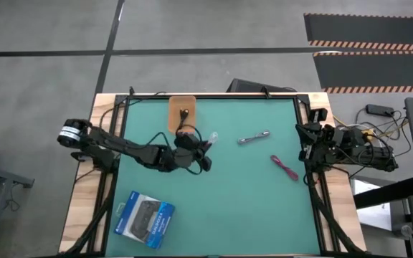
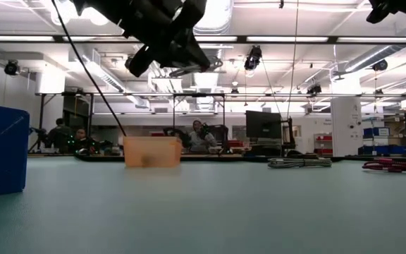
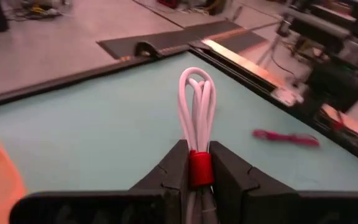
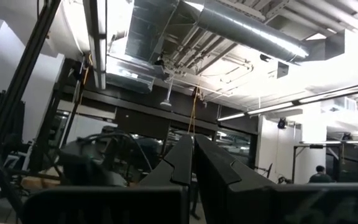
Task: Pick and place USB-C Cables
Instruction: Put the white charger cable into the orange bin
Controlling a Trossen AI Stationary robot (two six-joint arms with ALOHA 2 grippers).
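The left tool [image 3: 199,180] is pinched on the white USB-C cable [image 3: 197,109], gripping the bundle at its red band, with the loops sticking out forward past the fingertips. In the high view it is mid-worktop, just beside the wooden tray [image 1: 181,112], and the low view shows it lifted clear of the green worktop [image 1: 249,201].

The step in hand looks like carrying this cable to the tray, where the black USB-C cable [image 1: 183,115] seems to lie already. To do it well, the arm should keep the pinch firm on the band, bring the loops over a bare part of the tray, lower, then release.

The silver-grey USB-C cable [image 1: 253,137] and the magenta-pink USB-C cable [image 1: 284,167] lie further right. The right tool [image 4: 192,163] waits pressed together at the worktop's right edge.
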